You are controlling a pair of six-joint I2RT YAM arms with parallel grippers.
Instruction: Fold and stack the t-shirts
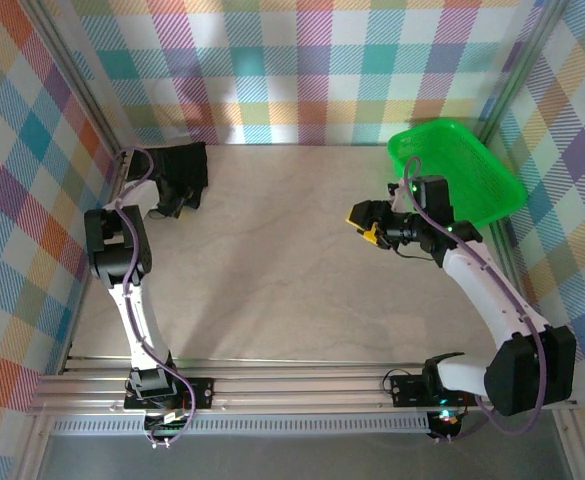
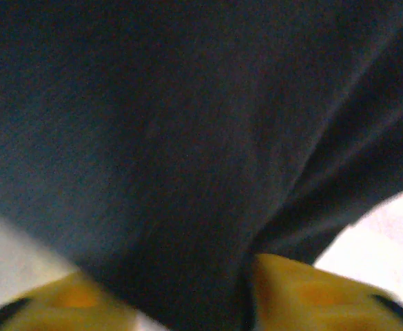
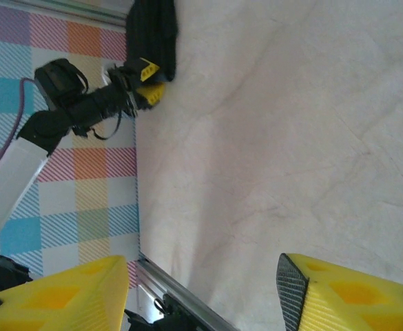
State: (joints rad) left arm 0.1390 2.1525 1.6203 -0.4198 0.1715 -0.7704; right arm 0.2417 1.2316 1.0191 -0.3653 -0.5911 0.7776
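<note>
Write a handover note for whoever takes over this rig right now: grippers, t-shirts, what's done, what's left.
Left gripper: open at the edge of the black cloth t-shirt bundle, with cloth lying between the jaws.
Right gripper: open and empty above the beige table, beside the bright green plastic mesh basket.
Done: the bundle lies compact, apparently folded, in the far left corner. The shirt count is unclear.
Left: probably back the left arm off, then check for more shirts.

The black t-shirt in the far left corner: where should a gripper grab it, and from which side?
Probably its near edge, approached from the open table side. The t-shirt lies bunched in the corner, so walls block its back and left. The left gripper sits at that near edge, cloth between its fingers.
</note>
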